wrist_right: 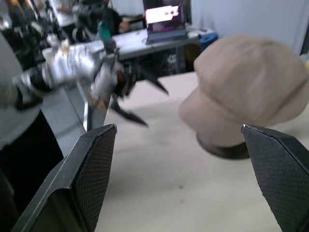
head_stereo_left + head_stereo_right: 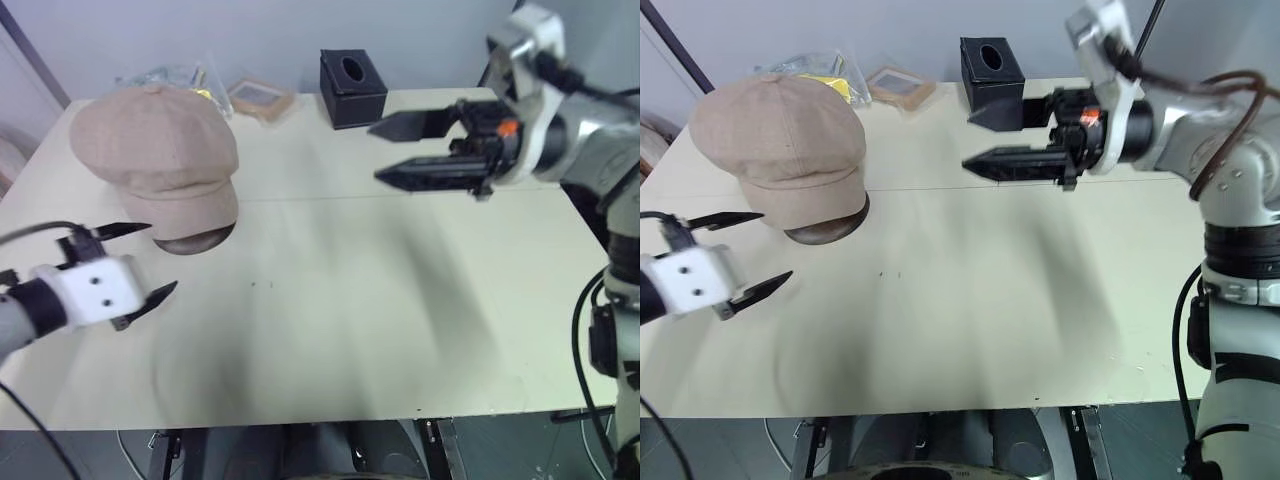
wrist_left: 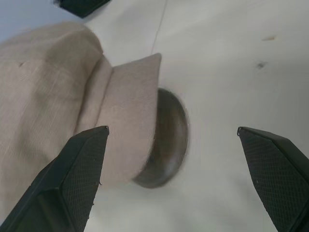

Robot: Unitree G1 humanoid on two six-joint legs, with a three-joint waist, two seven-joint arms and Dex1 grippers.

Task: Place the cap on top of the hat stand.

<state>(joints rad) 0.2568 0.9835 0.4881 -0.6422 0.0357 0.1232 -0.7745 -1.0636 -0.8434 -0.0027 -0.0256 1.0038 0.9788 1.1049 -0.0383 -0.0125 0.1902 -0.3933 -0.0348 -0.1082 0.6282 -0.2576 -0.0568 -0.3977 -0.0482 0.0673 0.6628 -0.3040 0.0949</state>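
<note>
The beige cap (image 2: 157,150) rests over the hat stand at the table's far left, brim facing front. Of the dark brown hat stand (image 2: 196,240), just the round base shows under the brim; the cap hides its stem and top. My left gripper (image 2: 160,258) hovers open just in front of the cap, apart from it, with nothing between its fingers. The left wrist view looks past those fingers at the cap (image 3: 48,96) and the stand's base (image 3: 169,140). My right gripper (image 2: 374,152) is raised over the table's far right, pointing left, open and empty.
A black tissue box (image 2: 352,88) stands at the back middle. A framed picture (image 2: 260,98) and plastic-wrapped items (image 2: 170,78) lie at the back left behind the cap. The table's front edge (image 2: 300,418) runs across below.
</note>
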